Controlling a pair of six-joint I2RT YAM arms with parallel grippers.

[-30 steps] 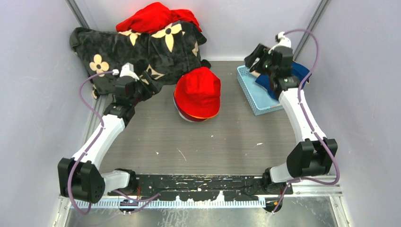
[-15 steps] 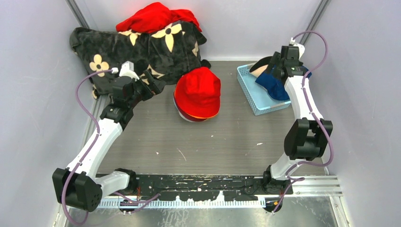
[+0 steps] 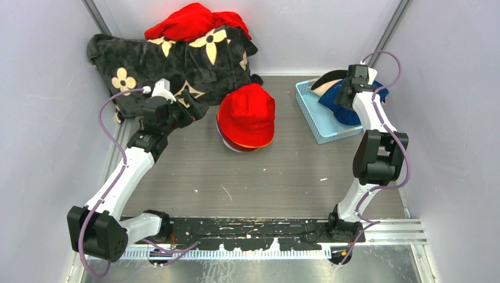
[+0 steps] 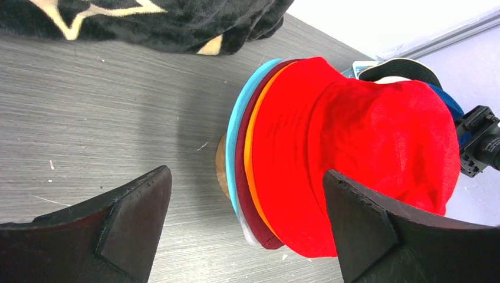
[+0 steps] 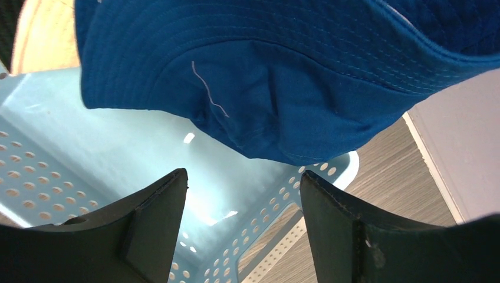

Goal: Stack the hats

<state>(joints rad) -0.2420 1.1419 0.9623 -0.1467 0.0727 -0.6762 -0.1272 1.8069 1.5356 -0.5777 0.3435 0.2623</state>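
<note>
From above and behind the arms [image 3: 132,162], we look down on the whole desk [image 3: 265,177]. Our left wrist view skims low across it, facing the stack of hats [image 4: 354,153], shared with the overhead view. Our right wrist view hangs close over the blue hat [image 5: 265,76] in the basket [image 5: 88,153].

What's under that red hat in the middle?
Under the red hat, brims of an orange hat, a maroon hat and a teal hat peek out; their crowns are covered.
</note>
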